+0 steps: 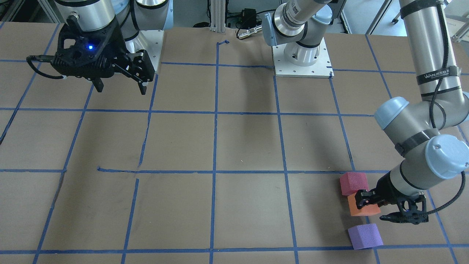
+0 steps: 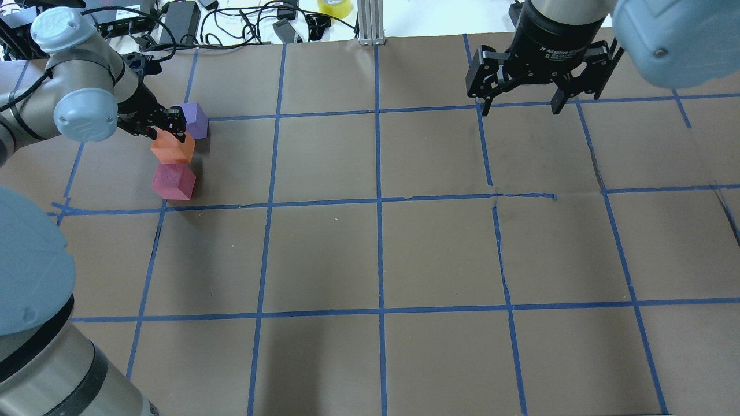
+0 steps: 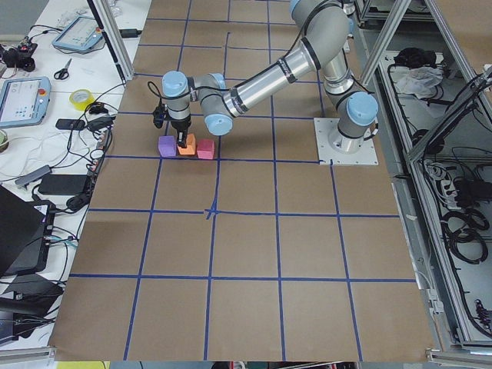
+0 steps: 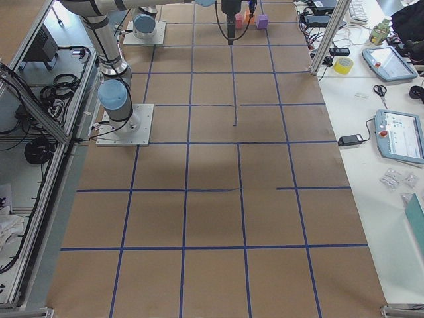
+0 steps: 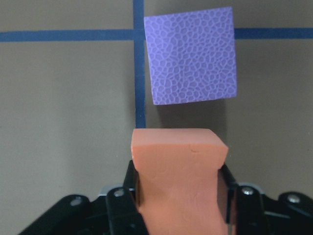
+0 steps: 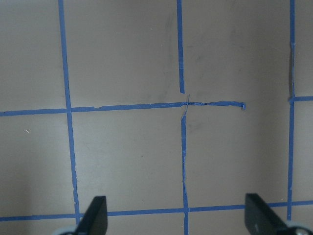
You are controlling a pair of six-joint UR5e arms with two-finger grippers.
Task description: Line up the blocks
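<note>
Pinched in my left claw (image 5: 179,200) is the orange block (image 5: 178,152), gripped on two sides, low over the far left part of the table (image 2: 376,254). The purple block (image 5: 190,54) lies just beyond it across a small gap, on a crossing of blue tape lines (image 5: 139,73). The red-pink block (image 2: 173,182) sits close on the near side, so the three make a rough row. Whether the orange one touches the table I cannot tell. My right claw (image 2: 520,108) hangs spread wide over the right, well apart from them.
</note>
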